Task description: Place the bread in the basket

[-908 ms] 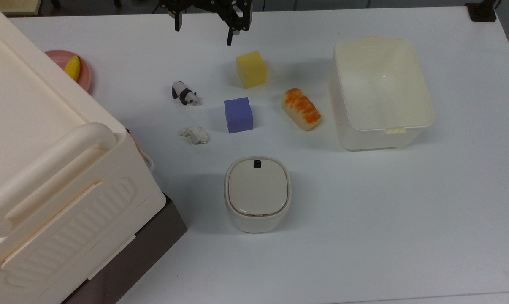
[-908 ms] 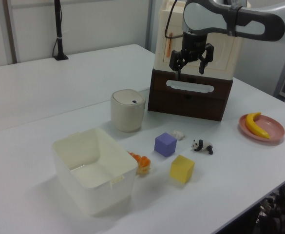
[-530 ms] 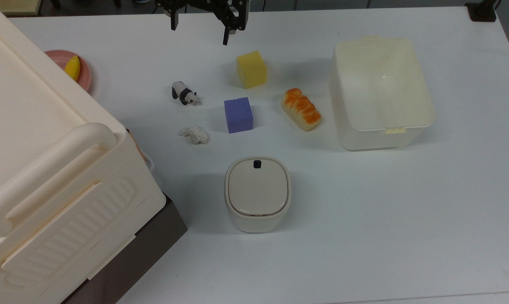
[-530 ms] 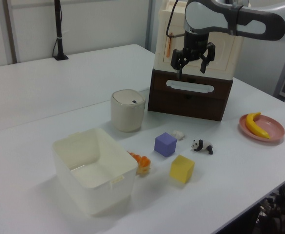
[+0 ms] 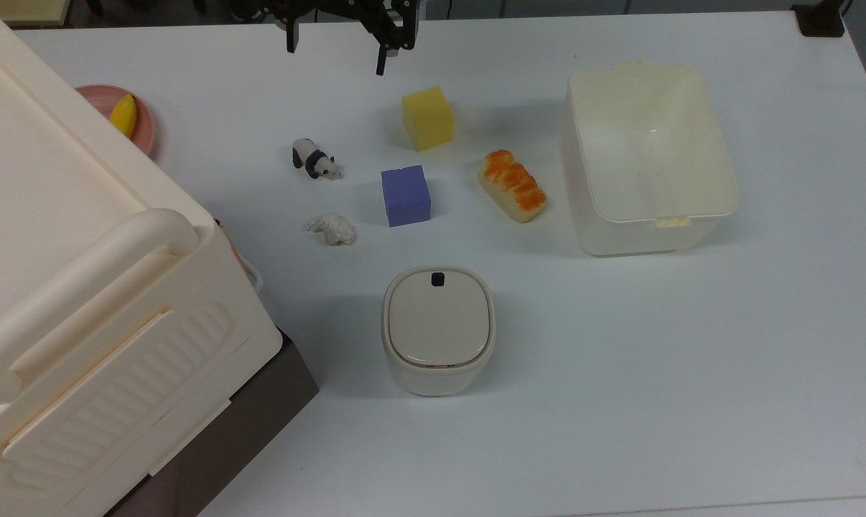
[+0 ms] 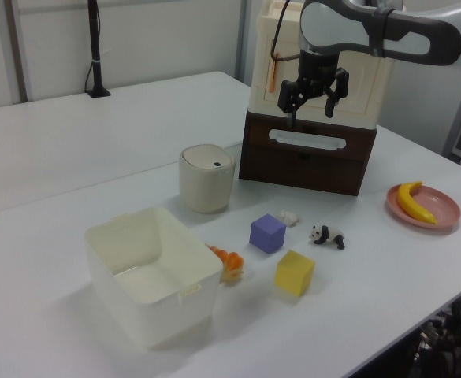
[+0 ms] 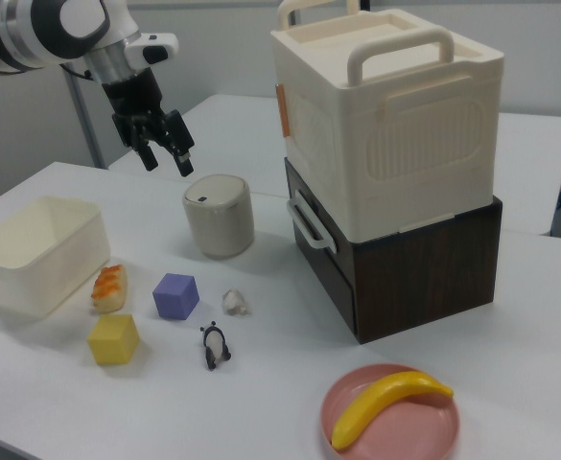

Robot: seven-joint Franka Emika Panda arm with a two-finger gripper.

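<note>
The bread (image 5: 513,186), a small tan loaf with an orange-brown top, lies on the white table just left of the basket (image 5: 648,237) in the top view. The basket is a large cream tub with nothing inside. My gripper (image 5: 335,52) hangs open and holds nothing, at the top view's upper edge, well up-left of the bread and beyond the yellow cube. In the left view the gripper (image 6: 309,110) is high above the table, in front of the cream case, and the bread (image 6: 228,264) peeks out beside the basket (image 6: 96,236). In the right view the gripper (image 7: 168,161) is high up, up-left of the lidded bin.
A yellow sponge cube (image 5: 427,117), a purple cube (image 5: 406,195), a toy panda (image 5: 314,159) and crumpled paper (image 5: 332,229) lie left of the bread. A lidded bin (image 5: 438,327) stands nearer. A big cream case (image 5: 81,287) sits at the left, behind it a pink plate (image 5: 146,133) with a banana (image 5: 123,115).
The gripper has drifted slightly toward the top view's left and upper edge, still open. Nothing on the table has moved.
</note>
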